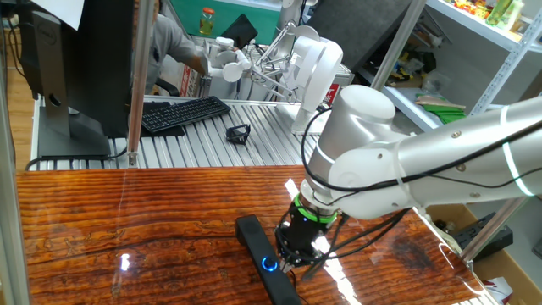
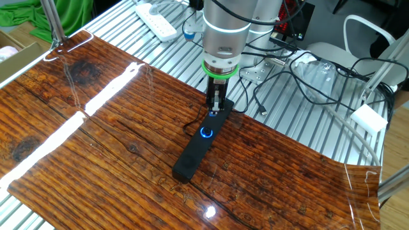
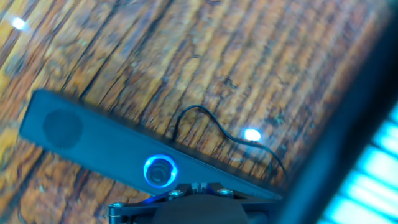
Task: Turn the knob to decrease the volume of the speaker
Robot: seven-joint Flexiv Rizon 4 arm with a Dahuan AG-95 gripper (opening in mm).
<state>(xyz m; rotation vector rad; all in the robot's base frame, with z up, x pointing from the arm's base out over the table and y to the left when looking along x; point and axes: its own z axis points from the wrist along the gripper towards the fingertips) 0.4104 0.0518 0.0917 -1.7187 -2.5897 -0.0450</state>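
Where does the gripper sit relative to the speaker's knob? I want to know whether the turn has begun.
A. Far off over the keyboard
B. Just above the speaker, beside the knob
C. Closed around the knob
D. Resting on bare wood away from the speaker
B: the gripper hangs over the speaker, next to the blue-lit knob, which remains fully visible and ungrasped.

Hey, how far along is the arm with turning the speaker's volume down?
Done: the gripper has reached the speaker and sits just beside the knob, over the bar's cable end. In hand: lining up on the knob, whose blue ring shows uncovered. Left: closing the jaws on it and turning; no grip shows yet.
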